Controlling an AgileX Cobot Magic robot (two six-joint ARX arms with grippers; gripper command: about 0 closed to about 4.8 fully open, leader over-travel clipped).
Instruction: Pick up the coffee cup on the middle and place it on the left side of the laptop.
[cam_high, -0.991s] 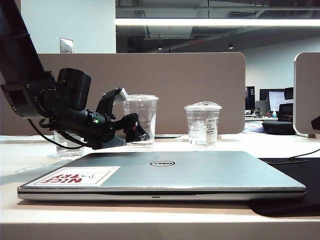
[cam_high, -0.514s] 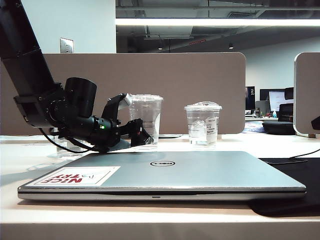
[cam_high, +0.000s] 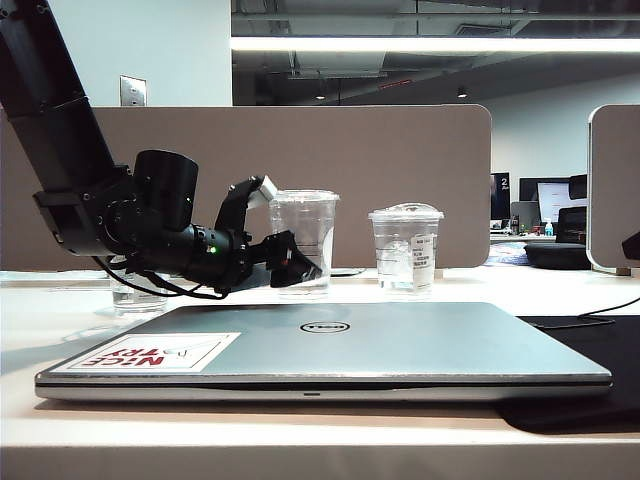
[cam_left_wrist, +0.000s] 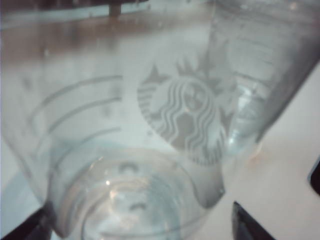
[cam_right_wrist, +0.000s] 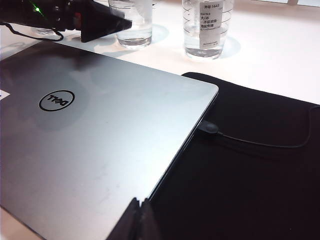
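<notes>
Reaching in from the left of the exterior view, the left gripper (cam_high: 272, 232) stands with its jaws spread wide at the coffee cup (cam_high: 304, 240), one finger low on either side of its lower part; whether either touches the cup cannot be told. The cup stands upright on the table (cam_high: 560, 290) behind the closed laptop (cam_high: 330, 350), between a short clear cup (cam_high: 137, 290) at the left and a domed-lid cup (cam_high: 405, 250) at the right. In the left wrist view the coffee cup (cam_left_wrist: 150, 125) fills the frame, with dark fingertips (cam_left_wrist: 247, 225) on either side of its base. In the right wrist view the right gripper (cam_right_wrist: 139, 220) hangs over the laptop (cam_right_wrist: 100, 145) edge and a black mat (cam_right_wrist: 250, 175), fingertips pressed together and holding nothing.
</notes>
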